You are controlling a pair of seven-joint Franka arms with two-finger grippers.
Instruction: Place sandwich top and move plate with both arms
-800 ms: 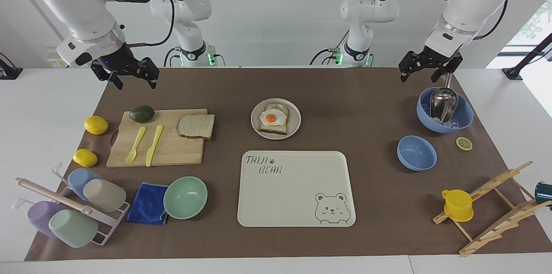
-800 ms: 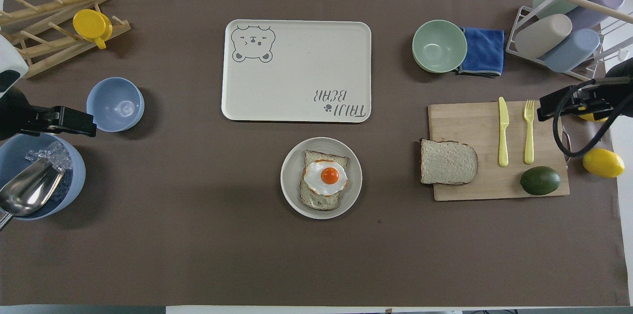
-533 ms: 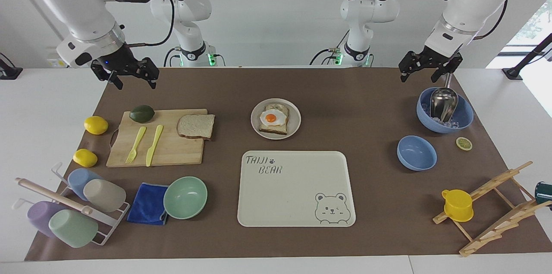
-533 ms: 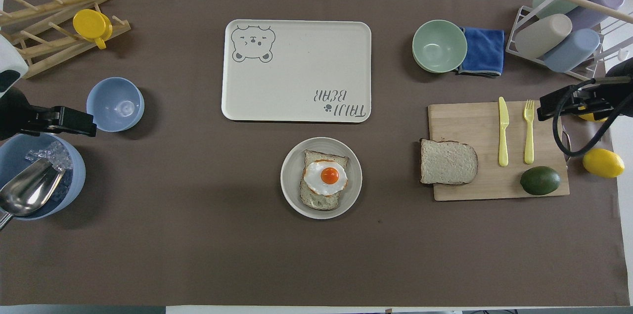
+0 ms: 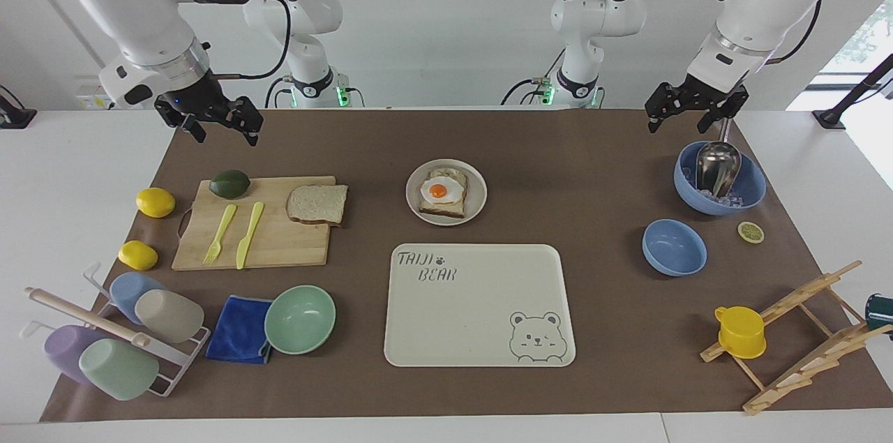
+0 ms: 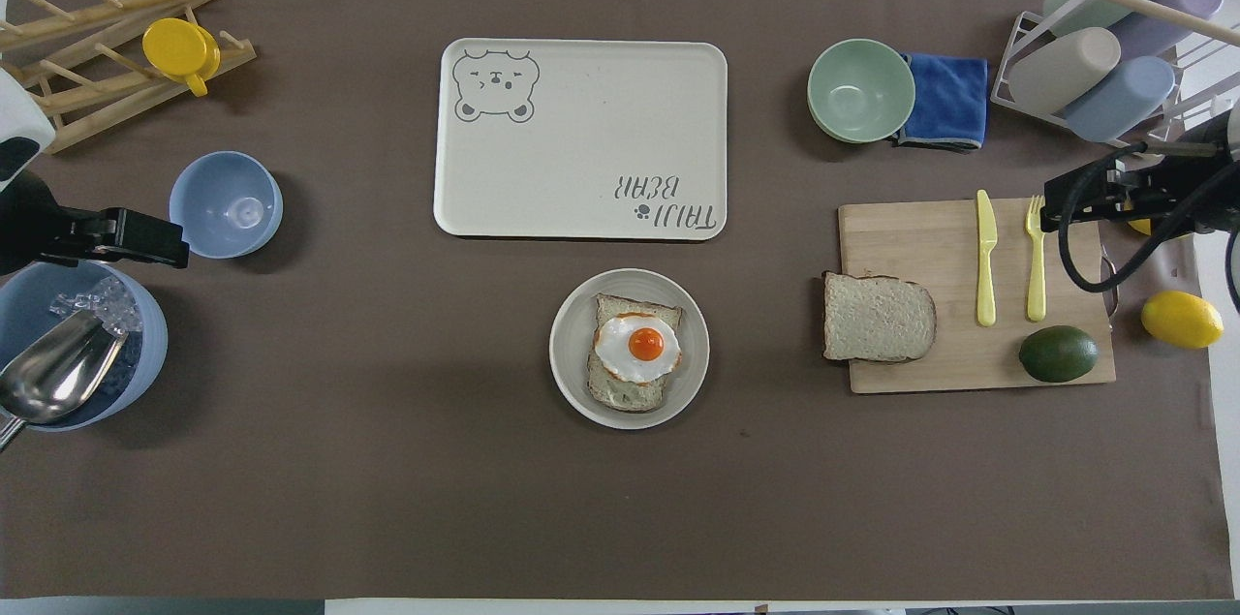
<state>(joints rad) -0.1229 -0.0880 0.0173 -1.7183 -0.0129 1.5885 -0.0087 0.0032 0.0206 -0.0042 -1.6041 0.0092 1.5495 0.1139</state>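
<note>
Brown paper covers the long white table (image 5: 84, 171), with white wall at the robots' end. From the right arm's end of the table, the right arm slants down so that the right gripper (image 5: 222, 123) hangs in the air above the brown mat about midway between the long edges, its two black fingers spread apart and holding nothing. Under and past it lies the wooden cutting board (image 5: 279, 248), which carries a dark green avocado (image 5: 229, 183), a yellow fork (image 5: 220, 234) and a yellow knife (image 5: 248, 234). The sandwich top (image 5: 317, 204) rests flat on the corner of that board that points toward the middle of the table, slightly overhanging the edge, well apart from the right gripper and lower than it. Beside the board, in the middle of the table, sits the plate (image 5: 477, 200), bearing a bread slice topped with a fried egg (image 5: 441, 190). The cream tray (image 5: 481, 303) with the bear drawing lies farther from the robots than the plate. At the other end, the left arm waits, and the left gripper (image 5: 691, 111) hovers with fingers parted and empty over the mat just above the blue bowl of ice (image 5: 750, 188) that holds a metal scoop (image 5: 717, 165).
</note>
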